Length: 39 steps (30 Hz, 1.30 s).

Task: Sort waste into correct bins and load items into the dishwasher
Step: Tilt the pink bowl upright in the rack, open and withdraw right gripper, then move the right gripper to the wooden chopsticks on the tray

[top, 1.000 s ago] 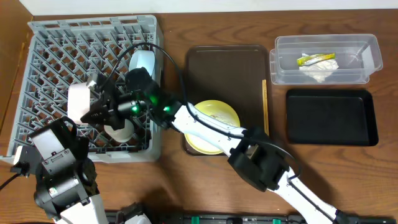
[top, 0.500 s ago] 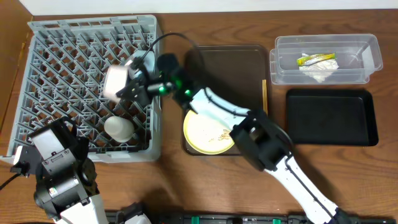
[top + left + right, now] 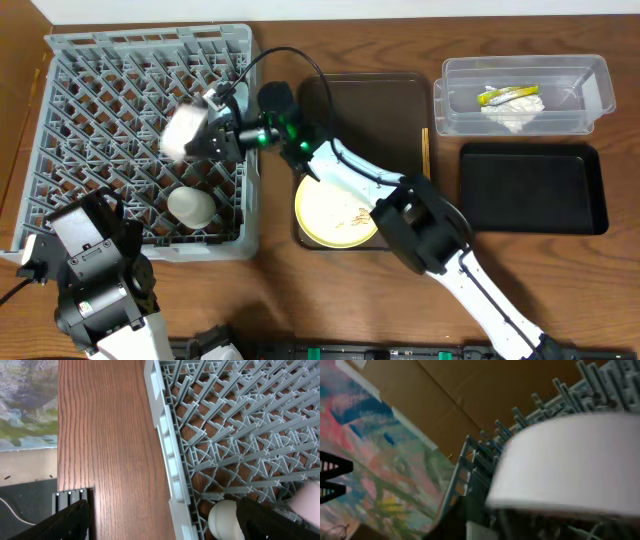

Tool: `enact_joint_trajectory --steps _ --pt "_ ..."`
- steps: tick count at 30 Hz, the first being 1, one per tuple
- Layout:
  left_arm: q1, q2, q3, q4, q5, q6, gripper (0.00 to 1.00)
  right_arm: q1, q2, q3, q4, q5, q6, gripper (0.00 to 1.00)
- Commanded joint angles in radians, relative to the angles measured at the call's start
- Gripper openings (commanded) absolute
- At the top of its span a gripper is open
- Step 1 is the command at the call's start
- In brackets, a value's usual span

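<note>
My right gripper (image 3: 213, 136) is shut on the pinkish-white bowl (image 3: 184, 131) and holds it tilted above the grey dish rack (image 3: 90, 90). The bowl is a blur in the right wrist view (image 3: 565, 460). The small white cup (image 3: 190, 206) stands in the rack's front part and also shows in the left wrist view (image 3: 225, 520). The pale yellow plate (image 3: 335, 215) with beige scraps lies on the brown tray. Chopsticks (image 3: 425, 170) lie at that tray's right edge. My left gripper (image 3: 165, 527) is open and empty over the rack's wall (image 3: 170, 475).
The clear tub (image 3: 590, 75) at the back right holds the white napkin (image 3: 512, 115) and the yellow-green wrapper (image 3: 505, 95). The black tray (image 3: 533, 188) lies in front of it. The brown serving tray (image 3: 365, 110) lies beside the rack. A pale bowl (image 3: 222, 97) shows partly behind my right arm.
My right gripper has carried the pinkish-white bowl from the rack's left middle up and to the right, then nearly stopped. The yellow plate is partly uncovered. The left arm has not moved.
</note>
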Motion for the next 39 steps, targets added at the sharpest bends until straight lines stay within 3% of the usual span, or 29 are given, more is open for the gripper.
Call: enact_joint_trajectory --steps 1,19,25,29,32,35,39 --pt "0.004 -0.001 0.021 -0.004 -0.013 -0.009 0.94 0.013 -0.004 0.010 0.013 -0.006 0.038 0.23" --pt "0.004 -0.001 0.021 -0.004 -0.013 -0.009 0.94 -0.004 -0.029 0.159 0.009 -0.094 0.125 0.33" --pt "0.004 -0.001 0.021 -0.004 -0.013 -0.009 0.94 -0.031 -0.106 0.170 -0.090 -0.095 0.103 0.38" --pt "0.004 -0.001 0.021 -0.004 -0.013 -0.009 0.94 -0.071 -0.180 0.170 -0.379 0.017 -0.002 0.39" --pt "0.004 -0.001 0.021 -0.004 -0.013 -0.009 0.94 -0.100 -0.265 0.170 -0.755 0.273 -0.140 0.39" --pt "0.004 -0.001 0.021 -0.004 -0.013 -0.009 0.94 -0.120 -0.341 0.170 -1.010 0.527 -0.178 0.40" --pt "0.004 -0.001 0.021 -0.004 -0.013 -0.009 0.94 -0.154 -0.437 0.170 -1.225 0.729 -0.248 0.42"
